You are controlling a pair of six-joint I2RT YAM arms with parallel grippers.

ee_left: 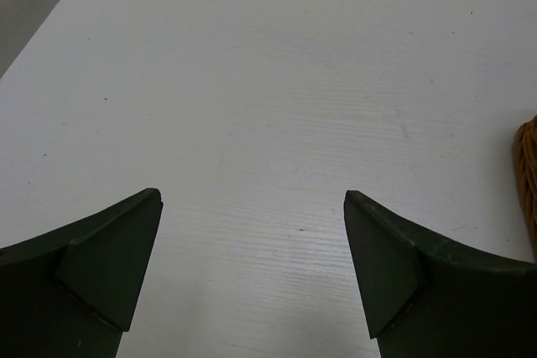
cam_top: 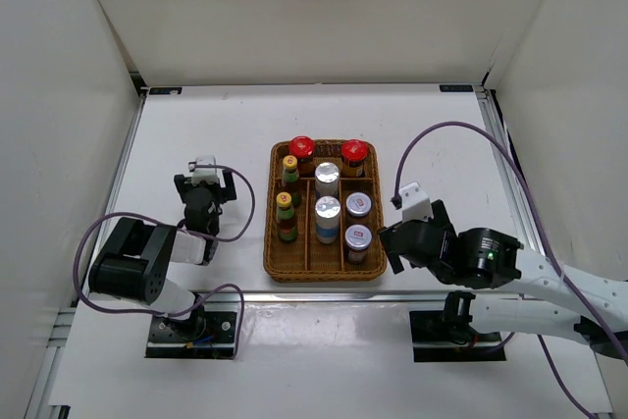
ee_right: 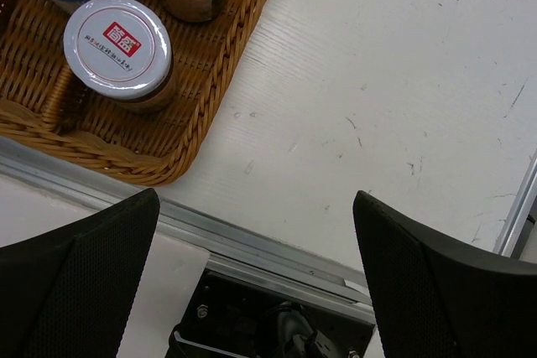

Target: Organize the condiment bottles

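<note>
The tray is woven of brown wicker, rough and ribbed with a faint sheen. In its near right corner, the lid of a short jar is seen as smooth, glossy metal with a printed red label. The caps of the red-capped bottles at the tray's far end appear as shiny plastic. Beside the tray, the table is shown white, matt, finely grained and lightly scuffed. A brushed metal rail is seen along the tray's near edge. The jaws of the left gripper are matt dark plastic — those of the right gripper are finely stippled.
</note>
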